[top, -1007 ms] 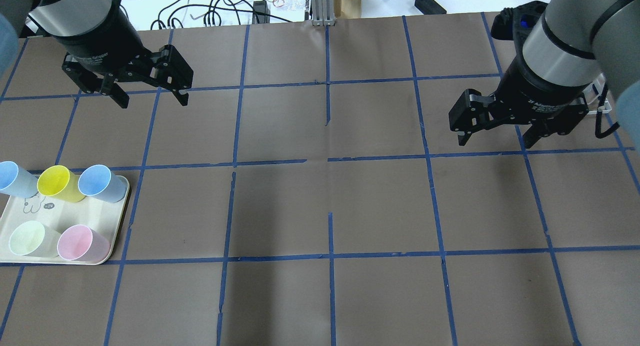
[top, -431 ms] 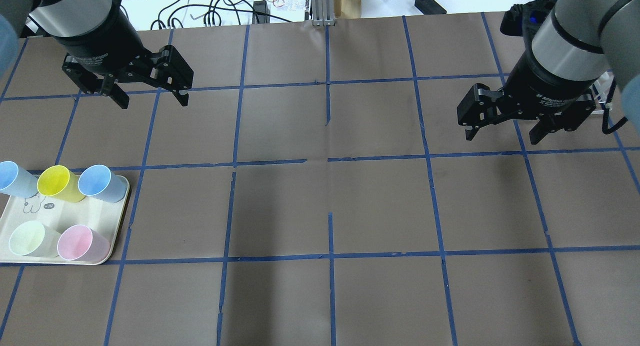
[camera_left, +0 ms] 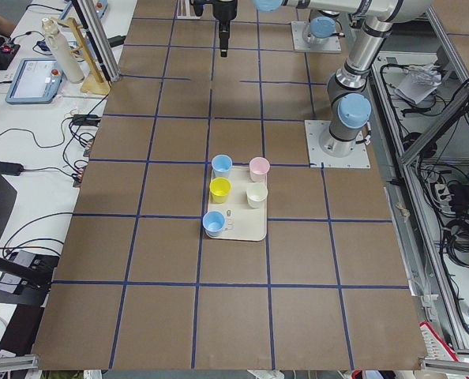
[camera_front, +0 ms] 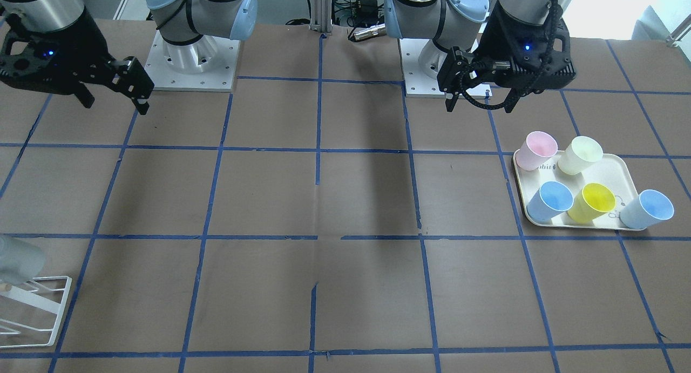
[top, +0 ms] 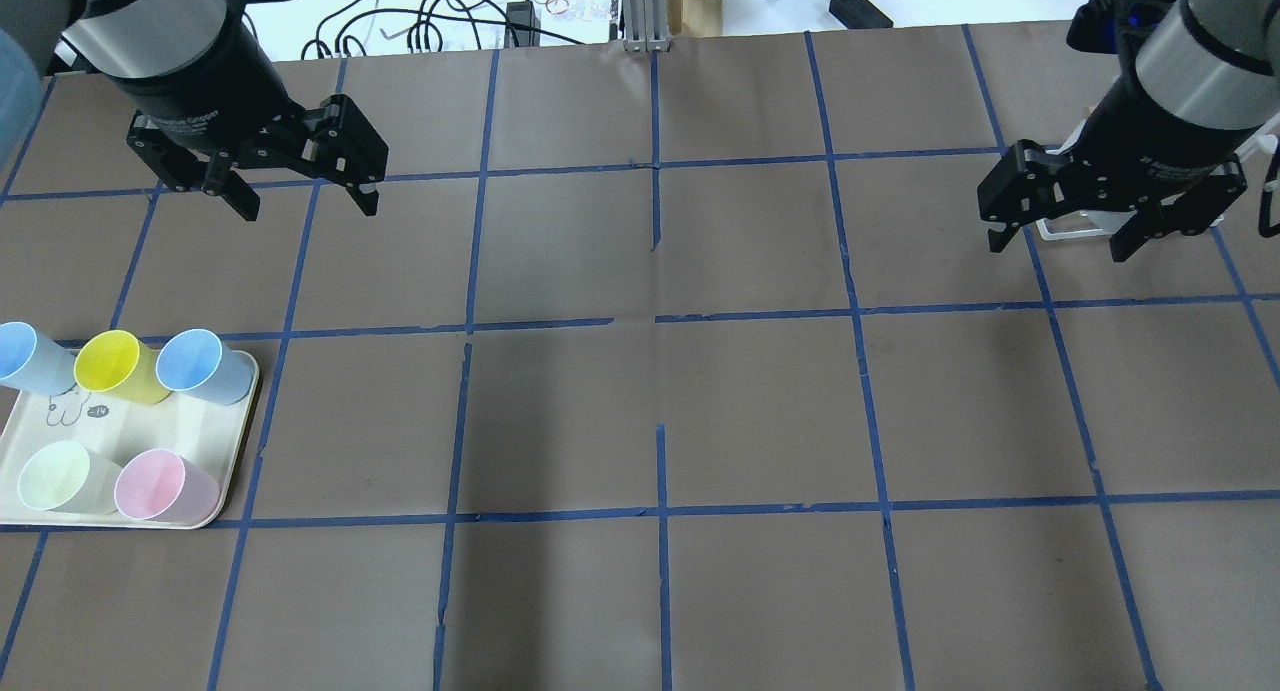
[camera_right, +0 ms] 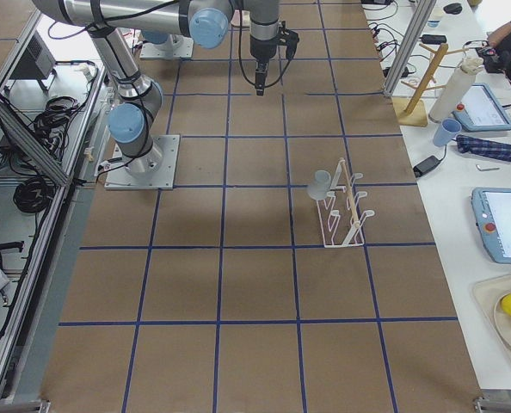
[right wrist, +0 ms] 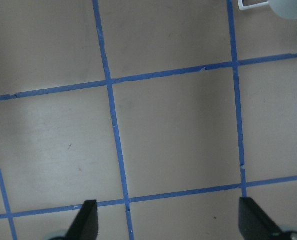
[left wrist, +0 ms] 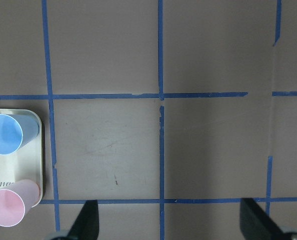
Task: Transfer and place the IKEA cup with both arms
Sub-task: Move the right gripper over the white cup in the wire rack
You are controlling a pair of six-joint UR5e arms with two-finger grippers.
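Note:
The grey IKEA cup (camera_front: 16,262) hangs on a white wire rack (camera_front: 38,303) at the table's right end. It also shows in the exterior right view (camera_right: 320,182) and at the top right corner of the right wrist view (right wrist: 291,7). My right gripper (top: 1057,251) is open and empty, held above the table just beside the rack (top: 1075,229); it also shows in the front view (camera_front: 116,107). My left gripper (top: 305,206) is open and empty, held high over the far left of the table; it also shows in the front view (camera_front: 479,107).
A cream tray (top: 200,421) at the left holds two light-blue cups (top: 195,363), a yellow cup (top: 110,363), a pale green cup (top: 55,476) and a pink cup (top: 155,486). Blue tape lines grid the brown table. Cables lie beyond the far edge.
My right gripper has moved right and away from the robot, towards the rack, and stayed open. My left gripper has hardly moved.

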